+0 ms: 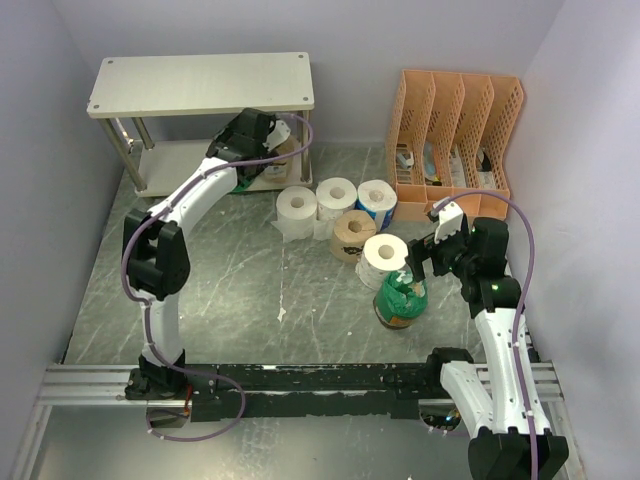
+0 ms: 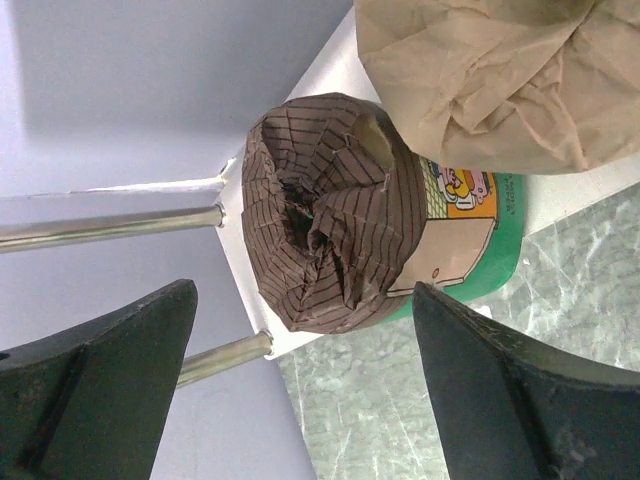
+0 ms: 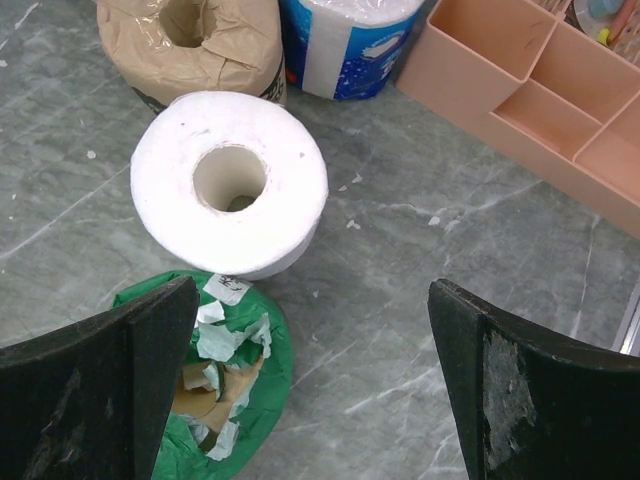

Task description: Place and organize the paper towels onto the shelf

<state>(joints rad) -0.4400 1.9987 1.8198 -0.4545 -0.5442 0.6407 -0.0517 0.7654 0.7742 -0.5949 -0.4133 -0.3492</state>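
The shelf (image 1: pixel 200 85) stands at the back left. My left gripper (image 1: pixel 272 150) is open at the right end of its lower board (image 1: pixel 175 160). In the left wrist view the gripper (image 2: pixel 305 400) is open just short of a brown-striped, green-based roll (image 2: pixel 335 210) that rests on the board (image 2: pixel 235 255) beside a tan roll (image 2: pixel 490 70). On the floor stand two white rolls (image 1: pixel 296 205), a blue-printed roll (image 1: pixel 377 203), a tan roll (image 1: pixel 353 233), another white roll (image 1: pixel 385 252) and a green roll (image 1: pixel 402 300). My right gripper (image 1: pixel 420 262) is open and empty above the green roll (image 3: pixel 215 380) and the white roll (image 3: pixel 230 180).
An orange slotted file organizer (image 1: pixel 455 130) stands at the back right, and its corner shows in the right wrist view (image 3: pixel 530 90). A silver shelf leg (image 2: pixel 110 225) runs beside my left gripper. Purple walls close in the back and both sides.
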